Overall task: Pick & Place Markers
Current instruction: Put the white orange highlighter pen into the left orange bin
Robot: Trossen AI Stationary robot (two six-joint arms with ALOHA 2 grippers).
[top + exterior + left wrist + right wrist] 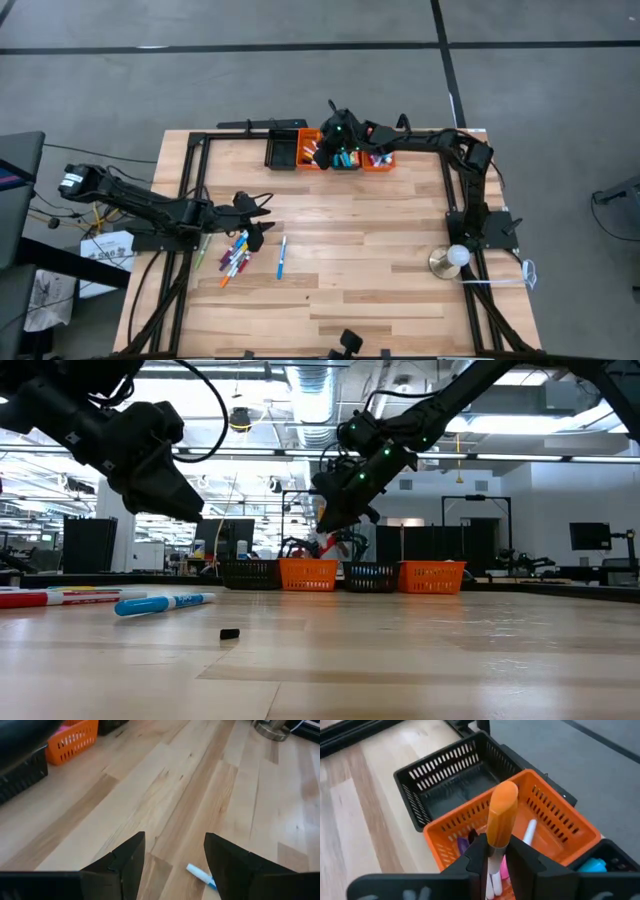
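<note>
Several markers [235, 255] in mixed colours lie in a loose pile on the wooden table at its left. One blue marker [282, 257] lies apart to their right and also shows in the left wrist view [200, 874]. My left gripper [255, 215] hangs open and empty just above the pile [175, 847]. My right gripper [325, 150] is at the far edge, shut on an orange-capped marker [501, 817] over an orange bin [555, 827]. That bin holds pink, purple and white markers. My right gripper pinches the marker's white barrel [492, 857], just below the orange cap, between its two fingers. The cap end sticks out past the fingertips. The marker is lifted clear, above the orange bin.
A row of bins stands at the far edge: a black bin [282, 150], an orange bin [310, 152], a second black bin [346, 160] and a second orange bin [378, 160]. A round metal base with a white ball [450, 260] sits at the right. A small black piece [229, 633] lies near the front.
</note>
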